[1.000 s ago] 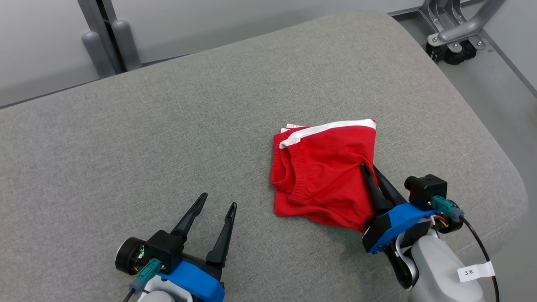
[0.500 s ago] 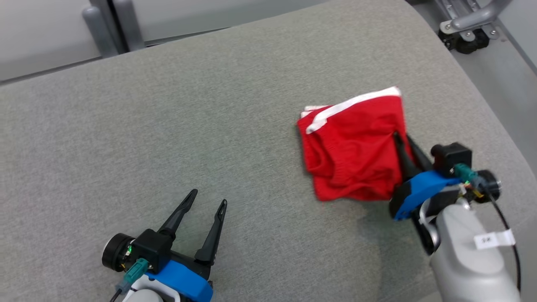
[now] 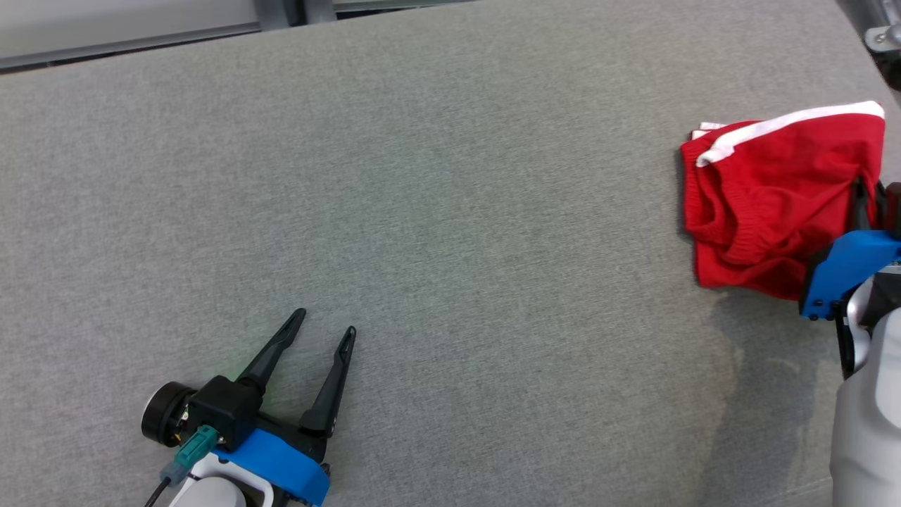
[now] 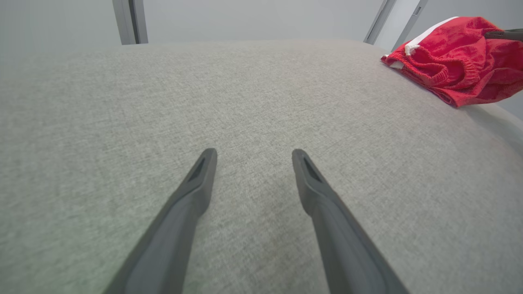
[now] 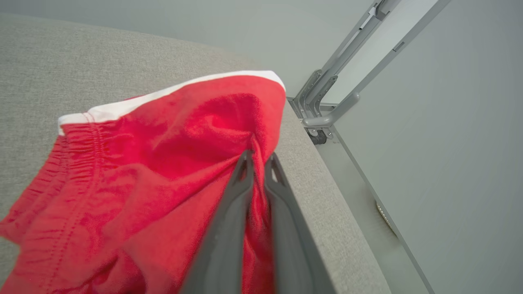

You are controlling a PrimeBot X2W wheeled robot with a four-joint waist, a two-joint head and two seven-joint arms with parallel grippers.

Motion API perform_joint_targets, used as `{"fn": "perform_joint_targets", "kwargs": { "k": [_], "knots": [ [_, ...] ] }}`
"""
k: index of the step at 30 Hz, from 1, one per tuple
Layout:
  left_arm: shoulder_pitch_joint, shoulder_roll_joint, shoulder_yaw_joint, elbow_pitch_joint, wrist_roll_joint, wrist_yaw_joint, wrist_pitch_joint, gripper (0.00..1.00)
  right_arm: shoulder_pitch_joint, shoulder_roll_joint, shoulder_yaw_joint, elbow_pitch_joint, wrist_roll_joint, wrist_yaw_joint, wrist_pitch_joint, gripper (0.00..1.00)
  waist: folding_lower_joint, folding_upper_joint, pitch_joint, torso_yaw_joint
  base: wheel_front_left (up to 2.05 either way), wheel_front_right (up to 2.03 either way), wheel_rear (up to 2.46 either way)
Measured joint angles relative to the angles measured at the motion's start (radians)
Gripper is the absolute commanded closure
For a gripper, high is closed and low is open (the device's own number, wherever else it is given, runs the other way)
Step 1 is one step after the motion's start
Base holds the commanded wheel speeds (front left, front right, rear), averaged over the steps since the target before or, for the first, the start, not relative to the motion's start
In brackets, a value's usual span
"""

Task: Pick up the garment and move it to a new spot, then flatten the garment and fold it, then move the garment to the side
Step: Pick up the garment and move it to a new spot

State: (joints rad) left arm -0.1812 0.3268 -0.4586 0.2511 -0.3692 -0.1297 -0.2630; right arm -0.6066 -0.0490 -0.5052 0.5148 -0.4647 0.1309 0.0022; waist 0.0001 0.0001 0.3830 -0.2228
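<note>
The garment (image 3: 774, 190) is a folded pair of red shorts with a white stripe, at the far right of the grey cushion in the head view. My right gripper (image 3: 864, 189) is shut on its right edge; the right wrist view shows red cloth (image 5: 163, 163) pinched between the two fingertips of that gripper (image 5: 258, 157), near the cushion's right rim. My left gripper (image 3: 327, 322) stands open at the lower left with nothing between its fingers, and the left wrist view shows this gripper (image 4: 253, 153) hovering low over bare fabric, the garment (image 4: 453, 57) far off at the upper right.
The grey cushion (image 3: 436, 211) spreads wide to the left and middle. Its right edge (image 5: 327, 192) drops to a pale floor where a grey metal frame with a caster (image 5: 322, 122) stands. A grey wall strip (image 3: 127, 32) runs along the back.
The head camera has swung left and down, so everything has shifted right in view. My right gripper has dragged the garment toward the cushion's right edge. The left gripper has stayed open but moved a short way.
</note>
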Motion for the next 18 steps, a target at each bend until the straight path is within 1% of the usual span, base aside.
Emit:
{"fn": "perform_joint_targets", "kwargs": {
  "k": [4, 10, 11, 12, 13, 17, 18],
  "knots": [
    [-0.004, 0.008, 0.0, -0.007, -0.009, 0.0, 0.0, 0.0, 0.005, 0.001, -0.034, -0.023, -0.023, 0.0, 0.015, 1.0, -0.0001, -0.0001, 0.019, 0.023, 0.0, 0.0, 0.0],
    [-0.013, 0.017, 0.003, -0.012, -0.012, -0.002, -0.003, 0.0, 0.005, 0.001, -0.092, -0.076, -0.065, 0.0, 0.027, 1.0, -0.0001, -0.0001, 0.037, 0.039, 0.0, 0.0, 0.0],
    [-0.015, 0.017, 0.004, -0.011, -0.017, -0.002, -0.003, 0.0, 0.004, 0.001, -0.102, -0.084, -0.074, 0.0, 0.023, 0.84, -0.0001, -0.0001, 0.039, 0.041, 0.0, 0.0, 0.0],
    [-0.016, 0.017, 0.004, -0.01, -0.018, -0.002, -0.003, 0.0, 0.003, 0.0, -0.109, -0.09, -0.083, 0.0, 0.014, 0.11, -0.0001, -0.0001, 0.04, 0.043, 0.0, 0.0, 0.0],
    [-0.017, 0.017, 0.005, -0.009, -0.018, -0.002, -0.003, 0.0, 0.0, 0.001, -0.116, -0.091, -0.085, 0.0, 0.004, 0.0, -0.0002, -0.0001, 0.041, 0.044, 0.0, 0.0, 0.0],
    [-0.018, 0.017, 0.01, 0.0, -0.02, -0.002, -0.003, 0.0, -0.023, 0.0, -0.123, -0.091, -0.087, 0.0, -0.058, 0.0, -0.0001, -0.0001, 0.039, 0.046, 0.0, 0.0, 0.0],
    [-0.018, 0.017, 0.01, 0.0, -0.02, -0.002, -0.003, 0.0, -0.023, 0.0, -0.123, -0.091, -0.087, 0.0, -0.058, 0.0, -0.0001, -0.0001, 0.039, 0.046, 0.0, 0.0, 0.0]
  ]
}}
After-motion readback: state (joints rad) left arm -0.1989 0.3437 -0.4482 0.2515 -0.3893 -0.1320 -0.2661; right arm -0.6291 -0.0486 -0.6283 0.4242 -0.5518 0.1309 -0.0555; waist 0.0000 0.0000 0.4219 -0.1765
